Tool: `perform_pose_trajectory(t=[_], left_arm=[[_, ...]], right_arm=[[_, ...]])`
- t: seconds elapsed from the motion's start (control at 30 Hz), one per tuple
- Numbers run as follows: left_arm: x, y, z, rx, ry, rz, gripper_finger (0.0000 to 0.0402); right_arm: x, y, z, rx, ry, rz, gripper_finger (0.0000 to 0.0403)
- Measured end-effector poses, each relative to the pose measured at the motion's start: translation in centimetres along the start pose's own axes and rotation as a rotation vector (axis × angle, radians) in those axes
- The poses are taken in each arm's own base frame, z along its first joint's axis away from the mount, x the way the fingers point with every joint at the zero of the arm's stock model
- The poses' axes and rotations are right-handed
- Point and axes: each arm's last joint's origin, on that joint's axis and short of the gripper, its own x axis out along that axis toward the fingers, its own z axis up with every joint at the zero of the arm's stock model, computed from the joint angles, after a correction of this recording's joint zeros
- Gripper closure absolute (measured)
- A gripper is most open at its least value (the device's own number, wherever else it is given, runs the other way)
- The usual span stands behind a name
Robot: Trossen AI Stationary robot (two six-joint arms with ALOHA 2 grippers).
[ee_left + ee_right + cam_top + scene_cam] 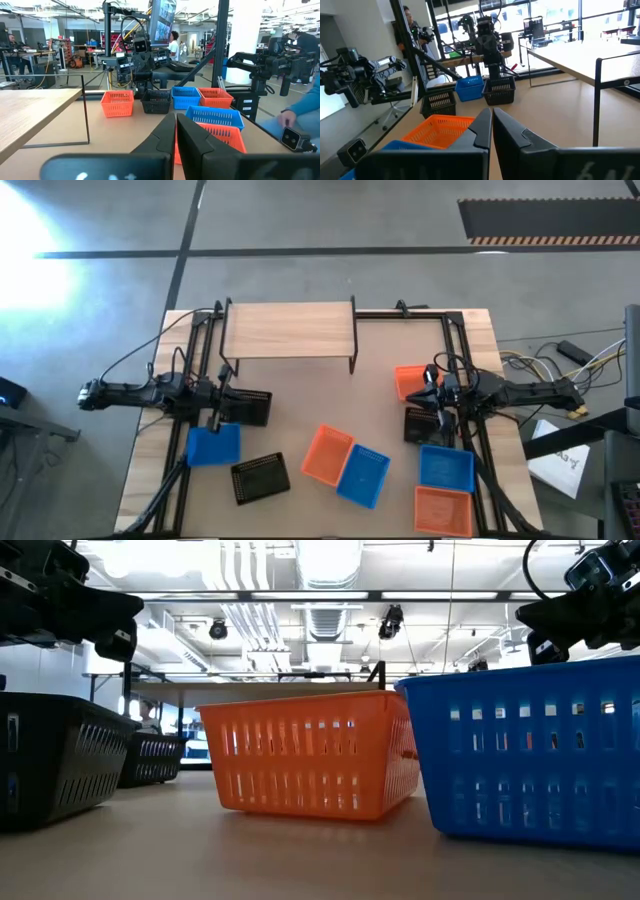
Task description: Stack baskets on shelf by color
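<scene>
High view: the shelf (289, 330) is seen bare at twelve o'clock on the table (300, 420). The left gripper (218, 416) is held pinched shut, empty, at nine o'clock over a black basket (247, 409) beside a blue basket (213, 445). The right gripper (433, 402) is likewise closed on nothing at three o'clock, between an orange basket (410, 380) and another black basket (420, 426). Further baskets are scattered toward six o'clock.
</scene>
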Motion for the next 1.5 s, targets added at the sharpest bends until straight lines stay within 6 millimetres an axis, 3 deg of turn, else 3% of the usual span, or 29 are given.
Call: perform_pose_trajectory(t=[0.9,1.0,1.13,1.3,1.4,1.5], left_arm=[[0.0,0.0,0.0,0.002,0.0,0.0,0.0402],[0.0,0.0,0.0,0.075,-0.005,0.005,0.0402],[0.0,0.0,0.7,0.201,-0.077,0.012,0.0402],[-0.5,-0.1,3.0,0.178,-0.311,0.025,0.0402],[-0.9,-0.1,4.3,0.077,-0.455,0.009,0.0402],[-1.0,-0.2,4.9,0.108,-0.53,-0.002,0.0402]], right_arm=[[0.0,0.0,0.0,0.0,0.0,0.0,0.0394],[0.0,0.0,0.0,0.0,0.0,0.0,0.0394],[0.0,0.0,0.0,0.0,0.0,0.0,0.0394],[0.0,0.0,0.0,0.0,0.0,0.0,0.0394],[0.0,0.0,0.0,0.0,0.0,0.0,0.0394],[0.0,0.0,0.0,0.0,0.0,0.0,0.0394]])
